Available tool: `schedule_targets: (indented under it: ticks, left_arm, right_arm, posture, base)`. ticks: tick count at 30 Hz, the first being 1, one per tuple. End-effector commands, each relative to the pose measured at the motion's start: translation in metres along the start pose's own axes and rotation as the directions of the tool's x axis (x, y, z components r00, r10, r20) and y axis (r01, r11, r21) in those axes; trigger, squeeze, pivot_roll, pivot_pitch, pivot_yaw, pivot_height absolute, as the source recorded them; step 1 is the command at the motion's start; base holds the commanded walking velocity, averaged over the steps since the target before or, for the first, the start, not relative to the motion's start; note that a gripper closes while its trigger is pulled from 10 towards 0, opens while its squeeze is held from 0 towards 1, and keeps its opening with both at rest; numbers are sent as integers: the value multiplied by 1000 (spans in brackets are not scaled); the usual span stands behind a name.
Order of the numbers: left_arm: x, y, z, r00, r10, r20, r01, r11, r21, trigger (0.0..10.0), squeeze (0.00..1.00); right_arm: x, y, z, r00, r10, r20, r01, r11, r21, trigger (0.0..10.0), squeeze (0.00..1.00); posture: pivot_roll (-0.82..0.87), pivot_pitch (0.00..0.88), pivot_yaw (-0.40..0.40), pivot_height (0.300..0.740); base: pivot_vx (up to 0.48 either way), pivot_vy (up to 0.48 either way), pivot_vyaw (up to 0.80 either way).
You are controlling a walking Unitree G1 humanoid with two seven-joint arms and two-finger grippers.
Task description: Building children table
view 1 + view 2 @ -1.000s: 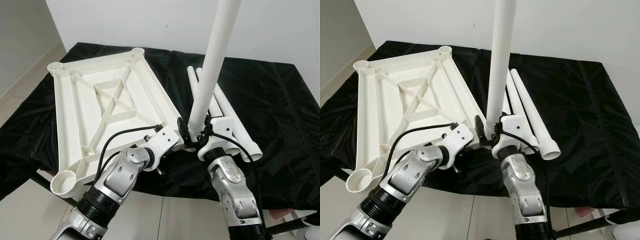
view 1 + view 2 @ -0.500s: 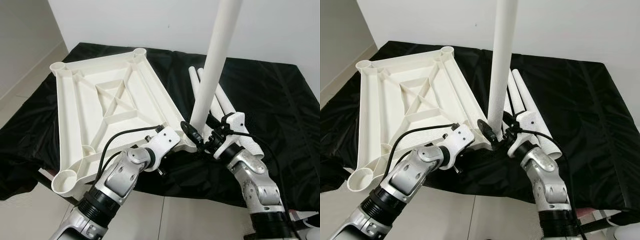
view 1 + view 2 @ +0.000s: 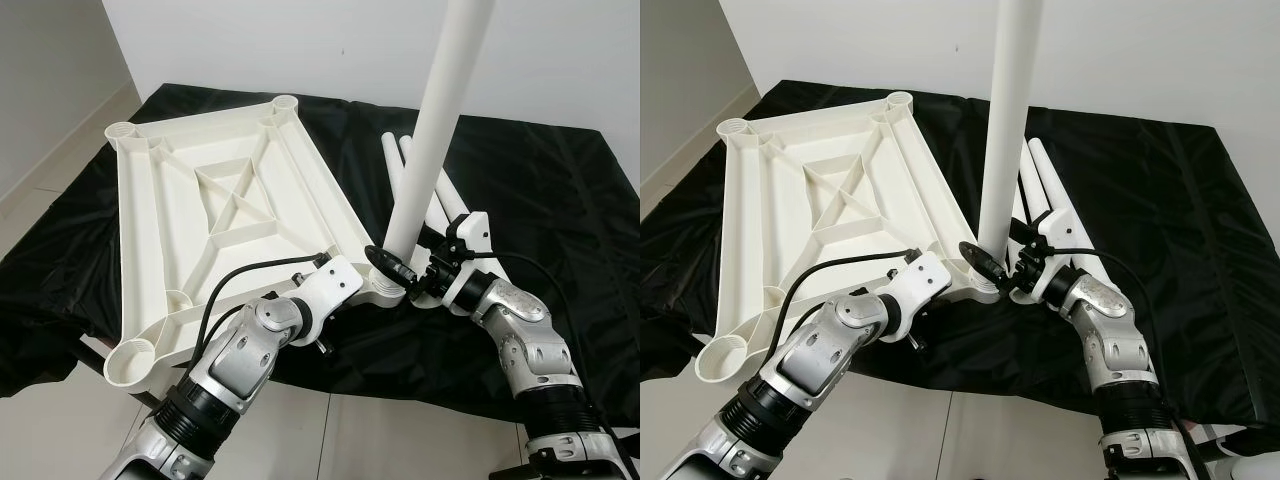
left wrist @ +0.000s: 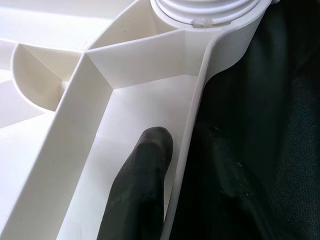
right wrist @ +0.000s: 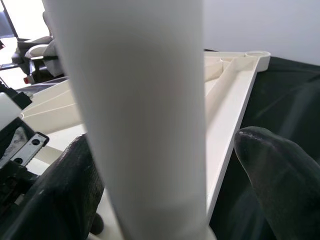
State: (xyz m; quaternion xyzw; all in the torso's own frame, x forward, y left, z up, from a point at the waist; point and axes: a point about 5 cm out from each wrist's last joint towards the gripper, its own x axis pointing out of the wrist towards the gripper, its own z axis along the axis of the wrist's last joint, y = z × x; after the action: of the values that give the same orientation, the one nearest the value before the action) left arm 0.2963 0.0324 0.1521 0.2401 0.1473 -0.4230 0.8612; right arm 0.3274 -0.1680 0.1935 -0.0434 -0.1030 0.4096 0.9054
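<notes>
a: left eye view status: where is the children's table top [image 3: 210,200]?

b: it lies upside down on the black sheet [image 3: 560,200], ribs upward. one leg [image 3: 432,130] stands upright in the near corner socket [image 3: 385,288]. three corner sockets remain empty.

a: left hand [image 4: 172,165] state?

b: clenched on the table top's rim beside that socket; left wrist view shows one finger [image 4: 142,185] inside the rim wall, one outside.

a: right hand [image 3: 405,270]?

b: its fingers [image 5: 272,165] straddle the base of the leg with gaps on both sides, so it reads as released.

a: remaining work?

b: spare legs [image 3: 450,215] lie on the sheet beyond the right hand. judged progress: one leg of four fitted; whether it is fully seated cannot be told.
</notes>
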Motion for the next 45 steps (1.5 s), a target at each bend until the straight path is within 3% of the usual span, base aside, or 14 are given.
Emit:
schedule_targets:
  ticks: [1, 18, 37, 38, 40, 42, 43, 45]
  left_arm:
    - [4, -14, -27, 990, -88, -108, 84, 996, -43, 10000, 0]
    - [2, -16, -29, 989, -95, -117, 91, 995, -38, 10000, 0]
    - [1, -15, -29, 989, -92, -118, 87, 995, -40, 10000, 0]
    - [1, -15, -29, 989, -91, -118, 87, 995, -40, 10000, 0]
    - [2, -15, -29, 989, -91, -119, 87, 995, -39, 10000, 0]
    - [2, -15, -29, 989, -91, -119, 87, 995, -38, 10000, 0]
    - [2, -15, -28, 989, -91, -118, 87, 996, -37, 10000, 0]
    - [3, -16, -28, 989, -91, -117, 87, 996, -37, 10000, 0]
  right_arm:
    - [1, 2, -3, 999, 47, -13, -47, 999, -16, 10000, 0]
    - [2, -8, -2, 979, 187, -81, -193, 978, -75, 10000, 0]
    - [-3, -13, -3, 969, 220, -110, -229, 970, -75, 10000, 0]
    - [-3, -13, -3, 969, 221, -110, -230, 970, -76, 6706, 0]
    - [-3, -13, -3, 969, 220, -109, -229, 970, -81, 7255, 0]
    - [-3, -13, -2, 970, 218, -106, -227, 970, -84, 6980, 0]
    - [-3, -13, -2, 970, 218, -105, -227, 970, -84, 7961, 0]
    - [-3, -13, -3, 970, 221, -103, -229, 970, -82, 8118, 0]
  posture:
    - [-84, 135, 46, 740]
    - [-75, 144, 44, 740]
    - [-78, 154, 45, 740]
    - [-78, 147, 43, 740]
    - [-77, 144, 44, 740]
    - [-77, 141, 42, 740]
    - [-77, 141, 42, 740]
    - [-78, 134, 39, 740]
  base:
    - [0, 0, 0]
    - [0, 0, 0]
    - [0, 0, 0]
    - [0, 0, 0]
    - [0, 0, 0]
    - [0, 0, 0]
    - [0, 0, 0]
    - [0, 0, 0]
